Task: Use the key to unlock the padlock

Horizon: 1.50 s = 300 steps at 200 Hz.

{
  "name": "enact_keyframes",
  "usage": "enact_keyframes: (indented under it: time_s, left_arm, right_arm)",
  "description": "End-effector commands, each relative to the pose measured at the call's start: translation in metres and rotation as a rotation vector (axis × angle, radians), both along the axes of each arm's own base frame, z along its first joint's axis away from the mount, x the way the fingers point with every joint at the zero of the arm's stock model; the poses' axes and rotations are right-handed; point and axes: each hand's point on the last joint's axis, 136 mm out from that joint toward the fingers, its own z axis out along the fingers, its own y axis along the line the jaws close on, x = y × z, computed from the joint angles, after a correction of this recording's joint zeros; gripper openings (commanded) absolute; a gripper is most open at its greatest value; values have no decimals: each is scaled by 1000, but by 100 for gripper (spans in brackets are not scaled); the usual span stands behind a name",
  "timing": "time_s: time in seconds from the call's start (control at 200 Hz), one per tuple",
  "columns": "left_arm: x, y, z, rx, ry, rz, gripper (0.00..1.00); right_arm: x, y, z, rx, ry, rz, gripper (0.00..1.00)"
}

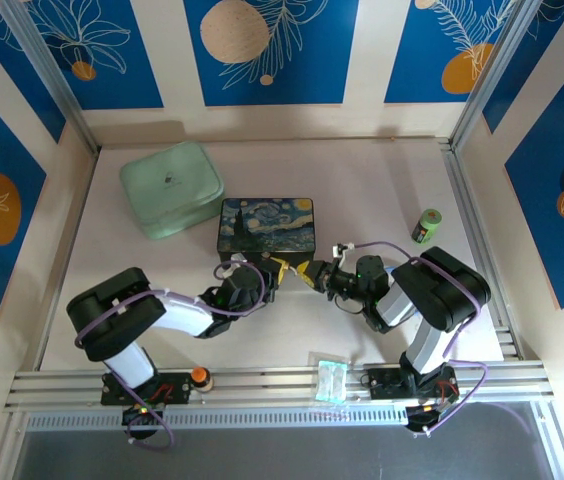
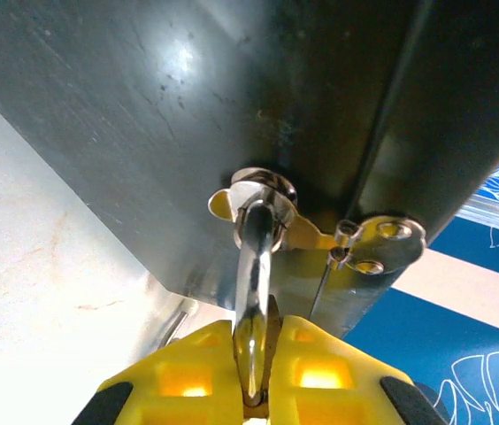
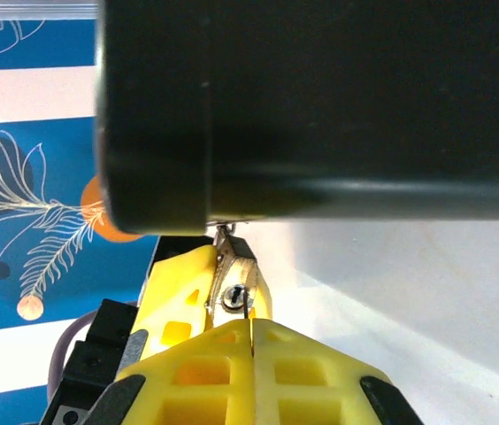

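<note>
Padlock (image 3: 234, 282) hangs at the clasp (image 2: 263, 199) on the painted box (image 1: 267, 225) front, its shackle pinched in the left gripper (image 2: 257, 350), jaws nearly closed. Key (image 3: 250, 314), clamped in the fully closed right gripper (image 3: 251, 341), sits right at the keyhole; inserted or not, can't tell.

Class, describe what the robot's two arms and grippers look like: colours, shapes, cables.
The left arm and right arm have rounded black joint housings, white links and looping lavender cables. The left gripper and right gripper have yellow fingers with square hollows on black mounts.
</note>
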Motion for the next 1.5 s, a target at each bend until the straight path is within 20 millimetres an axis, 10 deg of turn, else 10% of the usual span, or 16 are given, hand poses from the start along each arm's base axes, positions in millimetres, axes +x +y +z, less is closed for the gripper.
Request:
enact_keyframes:
  time_s: [0.0, 1.496]
  left_arm:
    - [-10, -36, 67, -230, -126, -128, 0]
    - [-8, -51, 69, -91, -240, -264, 0]
  right_arm:
    - [-2, -2, 2, 3, -19, 15, 0]
    - [-3, -22, 24, 103, 28, 148, 0]
